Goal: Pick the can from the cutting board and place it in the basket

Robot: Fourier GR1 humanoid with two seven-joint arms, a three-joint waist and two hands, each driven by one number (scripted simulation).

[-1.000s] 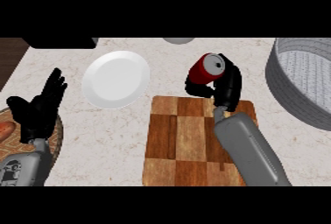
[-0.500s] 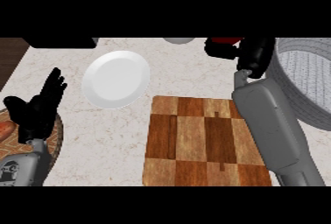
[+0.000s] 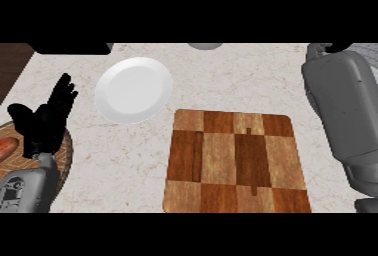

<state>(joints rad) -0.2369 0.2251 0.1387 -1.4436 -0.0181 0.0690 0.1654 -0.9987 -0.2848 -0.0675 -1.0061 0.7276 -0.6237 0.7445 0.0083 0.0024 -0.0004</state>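
Can is out of sight in the head view: the cutting board (image 3: 235, 161) at about 5 o'clock lies bare, and the can shows nowhere on the counter (image 3: 244, 80). My guess is that it sits in the right hand (image 3: 336, 47), of which only a dark sliver peeps past the upper edge at 1 o'clock, above the long grey right forearm (image 3: 343, 110). Whether that hand is closed round anything cannot be told from here. A scrap of grey at the far 1 o'clock corner looks like the basket (image 3: 368, 48), just beside the sliver of hand. If so, the step in hand is the placing. It would go best with the can brought fully over the basket's opening, past the near wall, then lowered upright before the hand lets go, so it neither catches the rim nor topples. Room is tight on that side, since the forearm runs close along the 3 o'clock edge and the basket is almost wholly cut off, so clearance over its rim cannot be judged. The middle of the counter is open. The white plate (image 3: 134, 90) lies at 10 o'clock, well apart from the forearm. The left hand (image 3: 44, 125) rests open at 9 o'clock, fingers up, holding nothing.
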